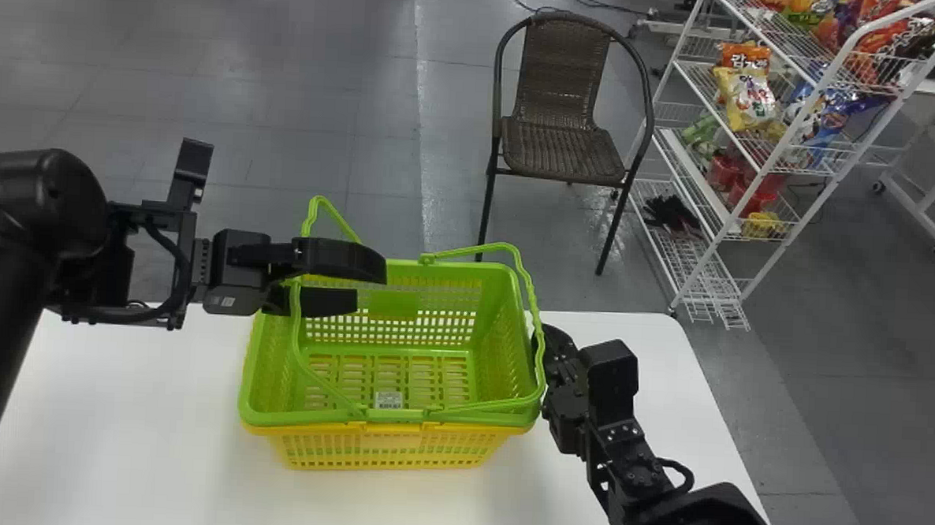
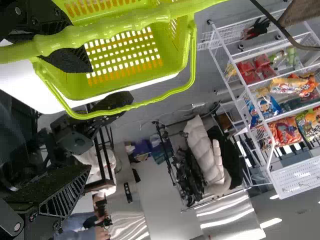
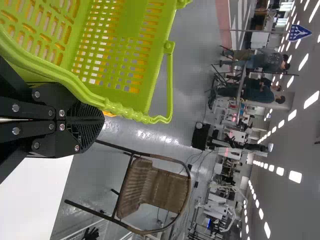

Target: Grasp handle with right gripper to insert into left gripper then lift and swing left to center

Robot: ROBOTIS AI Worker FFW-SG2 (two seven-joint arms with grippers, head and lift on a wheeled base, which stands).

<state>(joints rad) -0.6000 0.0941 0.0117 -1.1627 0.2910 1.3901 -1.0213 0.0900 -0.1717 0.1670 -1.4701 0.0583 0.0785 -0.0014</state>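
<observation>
Left gripper (image 1: 370,286): fingers wide; unclamped handle (image 2: 110,27) could slip.
Right gripper (image 3: 102,121): fingers together; pushing could tip basket (image 1: 311,421).

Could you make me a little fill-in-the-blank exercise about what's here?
The green basket sits in a lower basket, which is ____. The table beneath is ____. The right gripper is shut; the left gripper is ____. In the head view, the shelf stands on the chair's ____.

yellow; white; open; right

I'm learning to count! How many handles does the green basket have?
2: one handle on the robot's left side of the green basket, the other handle on its right side.
</observation>
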